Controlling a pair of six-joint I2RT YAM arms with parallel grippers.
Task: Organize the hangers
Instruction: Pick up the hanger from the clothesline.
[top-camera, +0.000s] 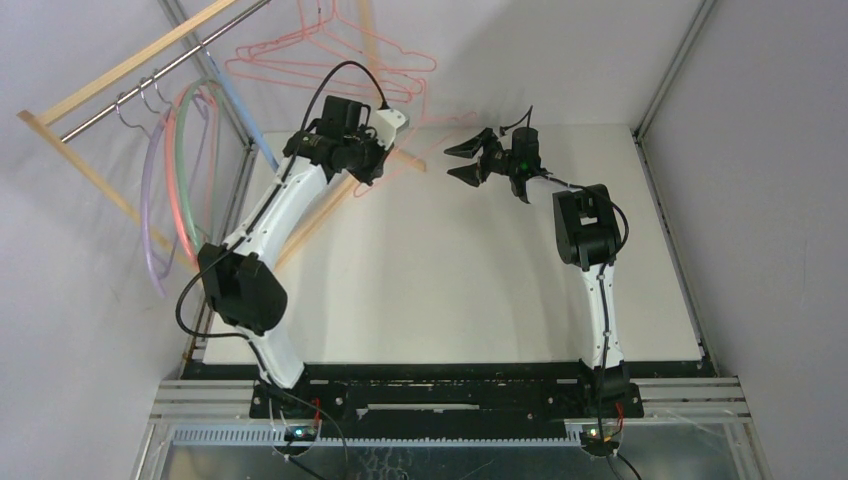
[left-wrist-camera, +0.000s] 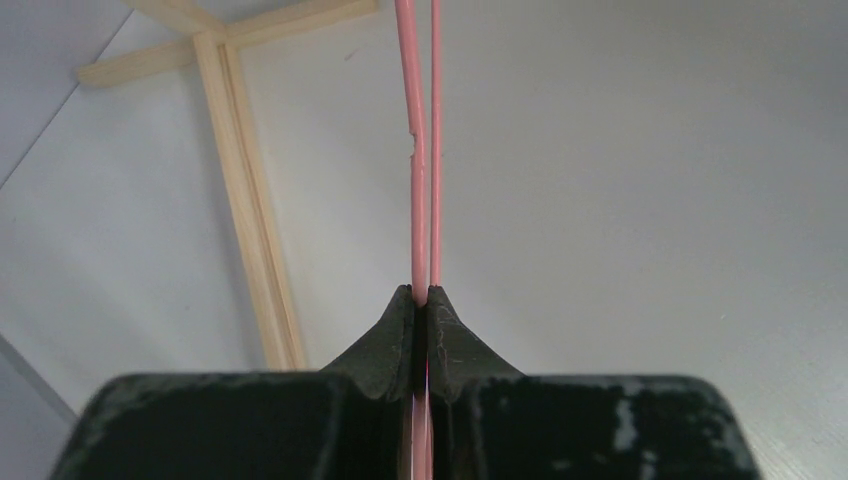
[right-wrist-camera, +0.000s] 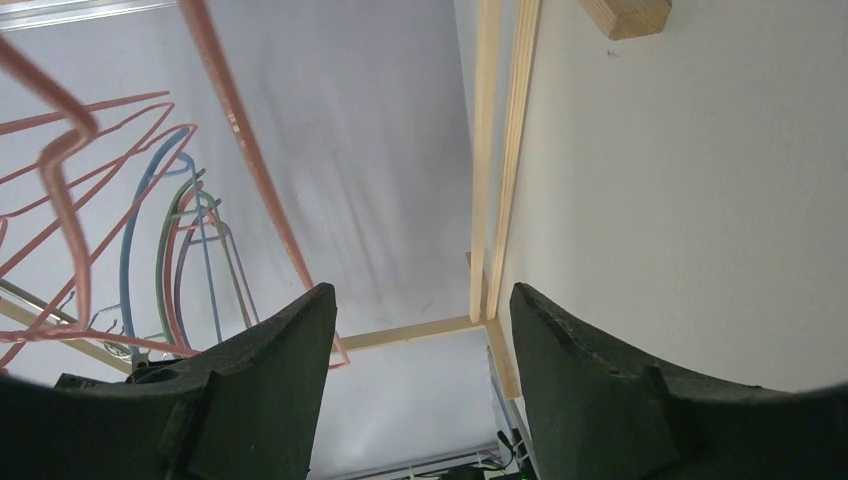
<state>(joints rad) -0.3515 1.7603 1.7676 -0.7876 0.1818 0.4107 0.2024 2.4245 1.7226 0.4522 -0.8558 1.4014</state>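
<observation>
From the top external view, the left gripper (top-camera: 376, 170) is seen raised over the far left corner of the white surface (top-camera: 450, 290). Its jaws are clenched on a pink wire hanger (top-camera: 450, 120), which reaches out to the right above the surface. The right gripper (top-camera: 462, 161) is held in the air just beside that hanger's right end. Its jaws are spread and nothing is grasped. More wire hangers (top-camera: 320, 60) are hung on the metal rod (top-camera: 150, 85) of the wooden rack (top-camera: 130, 65) at the far left. Nearer along the same rod, thick curved hangers (top-camera: 180, 150) in lilac, green, pink and blue are hung by their metal hooks.

In the left wrist view, two thin pink strands of the held hanger are pinched between the closed jaws. They run straight up out of the picture side by side. The rack's wooden base is seen lying on the surface below, to the left.

In the right wrist view, the two jaws are seen standing well apart with only open air between them. The pink wire hangers and the blue, green and lilac curved ones are seen hanging to the left. The rack's wooden base bars run down the middle.
</observation>
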